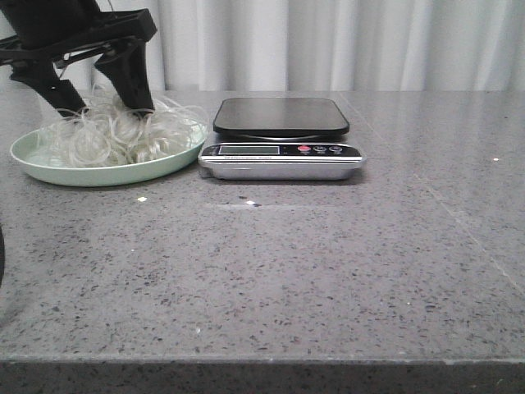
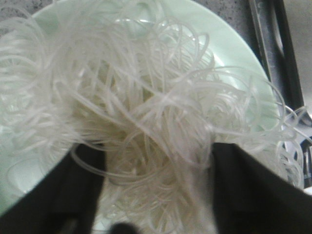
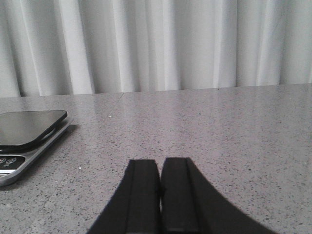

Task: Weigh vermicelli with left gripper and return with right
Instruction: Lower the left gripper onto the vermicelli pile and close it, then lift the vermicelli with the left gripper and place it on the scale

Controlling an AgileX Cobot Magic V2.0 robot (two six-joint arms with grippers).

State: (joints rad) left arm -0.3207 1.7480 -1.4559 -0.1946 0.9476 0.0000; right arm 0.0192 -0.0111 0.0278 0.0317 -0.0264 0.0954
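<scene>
The grey worktop (image 1: 312, 271) carries a scale (image 1: 281, 139) with nothing on its platform, and beside it a pale green plate (image 1: 49, 168). The vermicelli (image 1: 115, 131) lies on this plate. The left end effector (image 1: 102, 108) stands in the clump, its fingers apart with strands between them; probably not yet clamped, though the wrist view is blurred. The right end effector (image 3: 160, 195) is pressed together and holds nothing. So weighing and returning are both left.

The noodles (image 1: 115, 131) lie in a plate (image 1: 49, 170) on the table (image 1: 312, 263), at the far left. The scale (image 1: 281, 150) sits just to the right of the plate. The left gripper (image 1: 105, 107) is down in the noodles. A curtain (image 1: 344, 41) hangs behind the table.
</scene>
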